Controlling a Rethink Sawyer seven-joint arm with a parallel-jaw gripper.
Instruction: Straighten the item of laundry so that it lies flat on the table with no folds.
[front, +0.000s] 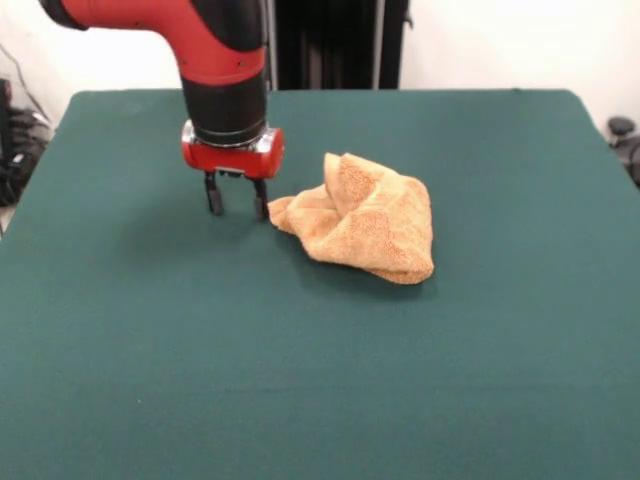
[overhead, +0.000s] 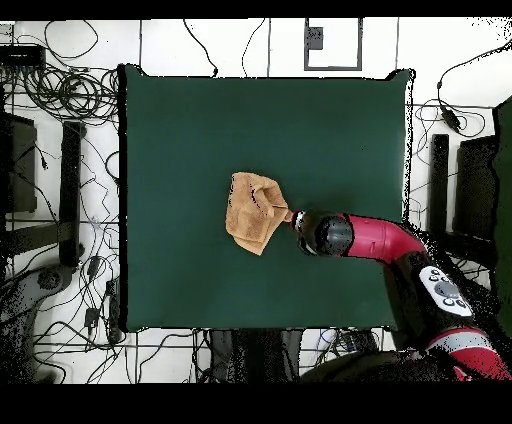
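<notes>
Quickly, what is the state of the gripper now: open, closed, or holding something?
Gripper: jaws open, holding nothing, right beside a corner of the crumpled towel.

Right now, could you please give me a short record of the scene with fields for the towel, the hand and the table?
towel: orange-tan towel, crumpled in a bunched heap with folds, not flat
towel place: near the middle of the green table
hand: hand open, fingers pointing down, beside the heap at its corner
hand contents: nothing held
contact: fingertip right by the towel's edge; touching or not, cannot tell
task status: straightening not done
</notes>
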